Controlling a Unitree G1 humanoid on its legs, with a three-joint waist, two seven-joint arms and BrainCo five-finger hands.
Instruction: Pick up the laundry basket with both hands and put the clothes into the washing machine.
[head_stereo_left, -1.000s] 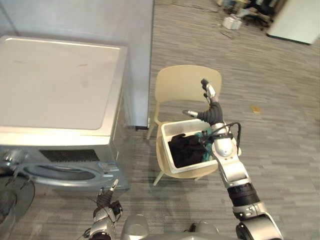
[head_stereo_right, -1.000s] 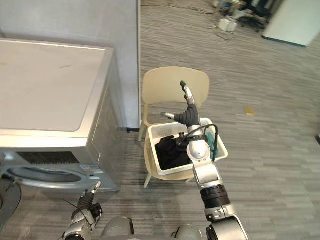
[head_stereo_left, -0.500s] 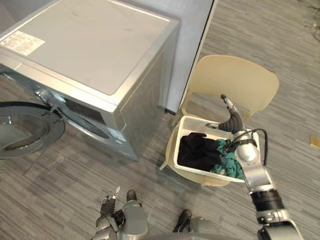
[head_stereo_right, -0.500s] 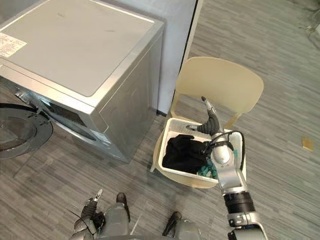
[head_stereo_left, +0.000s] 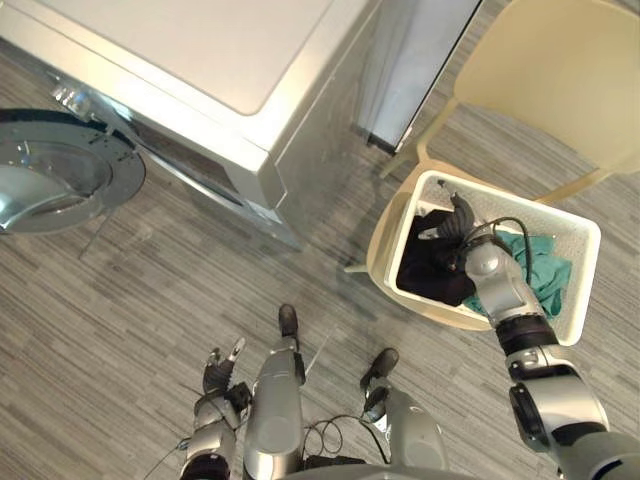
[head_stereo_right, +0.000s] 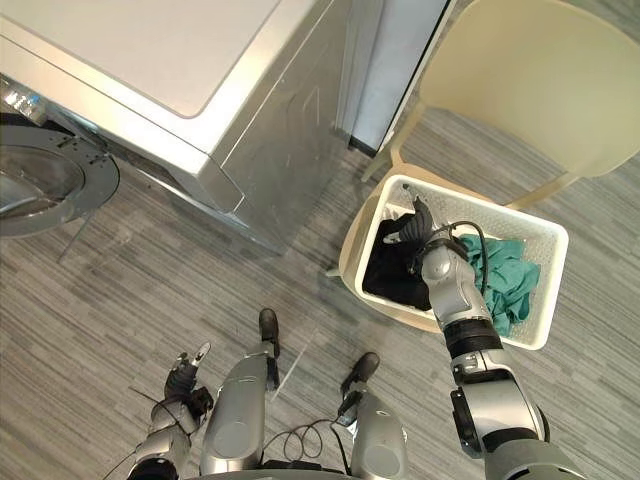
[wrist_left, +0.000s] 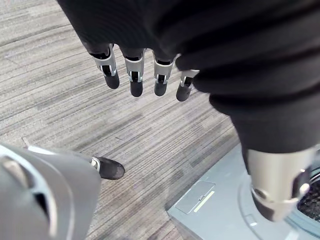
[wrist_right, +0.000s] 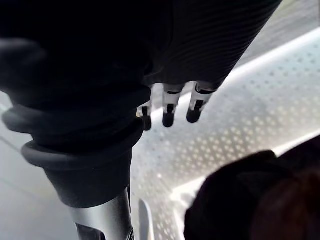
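Left hand (head_stereo_left: 213, 377) hangs low near the body, fingers (wrist_left: 132, 80) straight and loose, holding nothing; floor (wrist_left: 60, 100) past the fingertips. Likely parked because the reach has started on one side only. Right hand (head_stereo_left: 453, 222) is stretched out over the laundry basket (head_stereo_left: 520, 207), fingers (wrist_right: 169, 112) straight, thumb spread, nothing grasped. Fingertips point at the basket's dotted far wall, black garment (head_stereo_left: 425, 270) just under them, teal garment (head_stereo_left: 540, 275) off to the outer side. Looks like lining up for a grip on the black garment, not made yet. Basket sits on the seat of a cream chair (head_stereo_left: 560, 70), clothes inside it, so the garment's lift has not begun. Beyond the left fingertips stands the washing machine (head_stereo_left: 200, 60), its round door (head_stereo_left: 60, 185) swung open, ready for loading. Head views give the layout and both arms. The right wrist view shows the fingers apart from the wall; the left wrist view confirms an empty hand and catches a corner of the machine front.
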